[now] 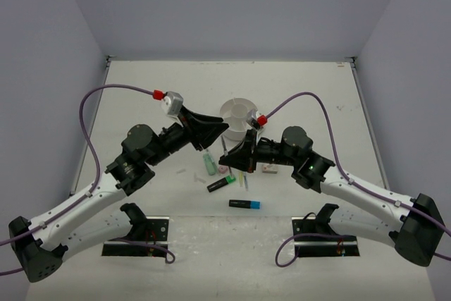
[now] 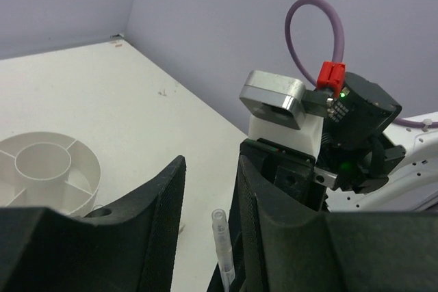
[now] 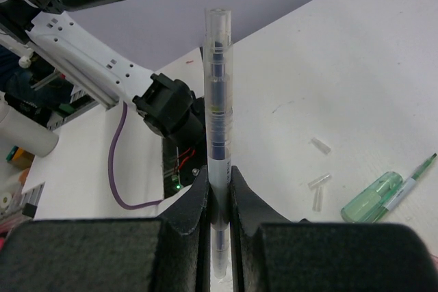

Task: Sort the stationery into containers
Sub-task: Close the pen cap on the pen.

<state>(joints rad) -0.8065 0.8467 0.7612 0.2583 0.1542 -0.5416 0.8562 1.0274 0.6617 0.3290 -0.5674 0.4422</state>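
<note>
Top external view: a white table (image 1: pixel 141 103) is seen with both arms reached inward over its middle, and a round white plastic organiser (image 1: pixel 238 112) with wedge compartments around a central cup is stood just behind their tips. In the left wrist view the left gripper (image 2: pixel 209 200) is shown with its jaws held moderately apart and nothing clamped, the organiser lying off to its left. In the right wrist view the right gripper (image 3: pixel 219 193) is shown closed narrowly on a thin clear-barrelled pen (image 3: pixel 217 121), which is held upright above the table; its capped top is seen in the gap of the left gripper, though contact there cannot be told. Nearer the arm bases, a black-bodied highlighter with a blue end (image 1: pixel 244 204) is laid flat, with a black-bodied green highlighter (image 1: pixel 220 185) just behind it. A mint pastel marker (image 1: pixel 210 165) is laid beside a thin green pen (image 3: pixel 413 177), and small pale erasers (image 1: pixel 268 168) are placed under the right arm. Small clear caps (image 3: pixel 319 146) are scattered near the marker.
</note>
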